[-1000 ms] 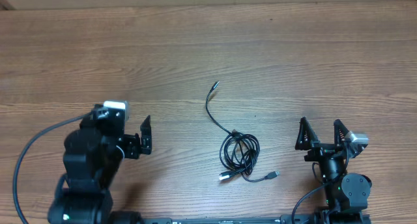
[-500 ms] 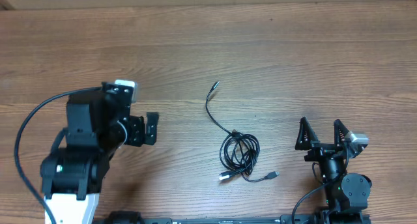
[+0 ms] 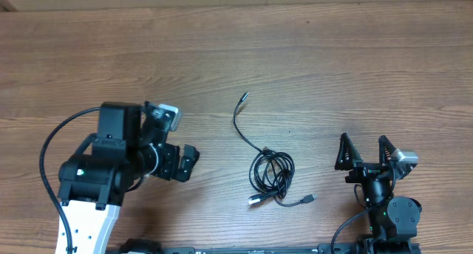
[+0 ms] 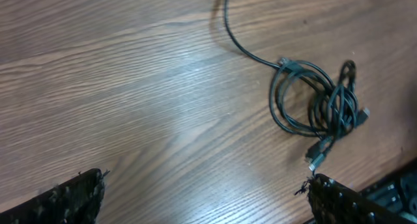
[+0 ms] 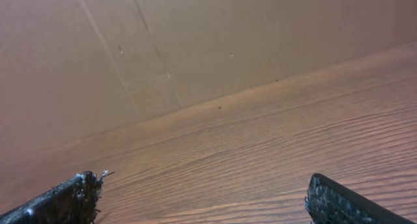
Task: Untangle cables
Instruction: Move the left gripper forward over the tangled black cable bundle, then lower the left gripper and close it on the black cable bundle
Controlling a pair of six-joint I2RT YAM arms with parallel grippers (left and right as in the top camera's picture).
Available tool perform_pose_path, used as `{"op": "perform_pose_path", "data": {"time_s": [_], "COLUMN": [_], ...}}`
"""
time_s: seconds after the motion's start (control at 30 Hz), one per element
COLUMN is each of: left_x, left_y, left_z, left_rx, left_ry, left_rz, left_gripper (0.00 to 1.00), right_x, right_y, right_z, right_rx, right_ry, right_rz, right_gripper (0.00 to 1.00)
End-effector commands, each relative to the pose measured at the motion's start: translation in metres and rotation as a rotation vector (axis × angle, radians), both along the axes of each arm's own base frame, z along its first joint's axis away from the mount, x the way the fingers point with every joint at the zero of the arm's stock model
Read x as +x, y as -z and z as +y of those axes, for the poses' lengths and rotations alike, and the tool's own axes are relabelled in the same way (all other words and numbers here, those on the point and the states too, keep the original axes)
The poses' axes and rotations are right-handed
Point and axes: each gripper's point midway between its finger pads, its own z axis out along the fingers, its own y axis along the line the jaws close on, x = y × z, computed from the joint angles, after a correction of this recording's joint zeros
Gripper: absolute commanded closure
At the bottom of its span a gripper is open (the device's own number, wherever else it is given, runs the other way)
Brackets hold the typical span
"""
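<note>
The thin black cables [image 3: 270, 173] lie in a tangled coil on the wooden table at centre. One strand runs up to a plug [image 3: 243, 97]; two plugs lie at the coil's lower edge [image 3: 255, 200], [image 3: 311, 198]. In the left wrist view the coil [image 4: 316, 100] is at upper right. My left gripper [image 3: 186, 162] is open and empty, to the left of the coil with bare table between. My right gripper [image 3: 363, 152] is open and empty, to the right of the coil, pointing to the far edge. Its fingertips [image 5: 68, 201] frame only bare table.
A cardboard wall [image 5: 195, 42] stands along the table's far edge. The left arm's thick black cable [image 3: 46, 154] loops at the left. The arm bases stand at the near edge [image 3: 392, 217].
My left arm has swung right and turned toward the coil, the gripper moving closer to it. The right arm and the cables have not moved.
</note>
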Motion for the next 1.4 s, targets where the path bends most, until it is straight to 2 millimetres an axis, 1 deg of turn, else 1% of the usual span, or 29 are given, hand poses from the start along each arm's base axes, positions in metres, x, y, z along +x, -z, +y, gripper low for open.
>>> {"op": "perform_pose_path", "data": {"time_s": [0.0, 0.23, 0.27, 0.33, 0.43, 0.6, 0.73, 0.83, 0.93, 1.07, 1.37], "left_x": [0.001, 0.004, 0.005, 0.006, 0.005, 0.003, 0.007, 0.01, 0.014, 0.007, 0.006], "left_y": [-0.004, 0.01, 0.014, 0.02, 0.032, 0.043, 0.048, 0.052, 0.052, 0.049, 0.051], "left_z": [-0.019, -0.05, -0.058, -0.067, -0.089, -0.118, -0.131, -0.133, -0.136, -0.142, -0.14], "left_rx": [-0.007, 0.017, 0.019, 0.022, 0.03, 0.032, 0.026, 0.031, 0.023, -0.022, -0.013], "left_ry": [0.096, 0.252, 0.28, 0.309, 0.385, 0.472, 0.499, 0.502, 0.501, 0.524, 0.523], "left_rz": [-0.011, 0.003, 0.013, 0.027, 0.048, 0.051, 0.034, 0.043, 0.027, 0.045, 0.054], "left_gripper": [0.0, 0.0, 0.0, 0.0, 0.0, 0.0, 0.0, 0.0, 0.0, 0.0, 0.0], "right_x": [0.0, 0.0, 0.0, 0.0, 0.0, 0.0, 0.0, 0.0, 0.0, 0.0, 0.0], "right_y": [0.002, 0.002, 0.002, 0.002, 0.002, 0.002, 0.002, 0.002, 0.002, 0.002, 0.002], "right_z": [0.001, 0.001, 0.001, 0.001, 0.001, 0.001, 0.001, 0.001, 0.001, 0.001, 0.001], "right_rx": [-0.004, -0.004, -0.004, -0.004, -0.004, -0.004, -0.004, -0.004, -0.004, -0.004, -0.004], "right_ry": [-0.004, -0.004, -0.004, -0.004, -0.004, -0.004, -0.004, -0.004, -0.004, -0.004, -0.004], "right_rz": [-0.004, -0.004, -0.004, -0.004, -0.004, -0.004, -0.004, -0.004, -0.004, -0.004, -0.004], "right_gripper": [0.0, 0.0, 0.0, 0.0, 0.0, 0.0, 0.0, 0.0, 0.0, 0.0, 0.0]}}
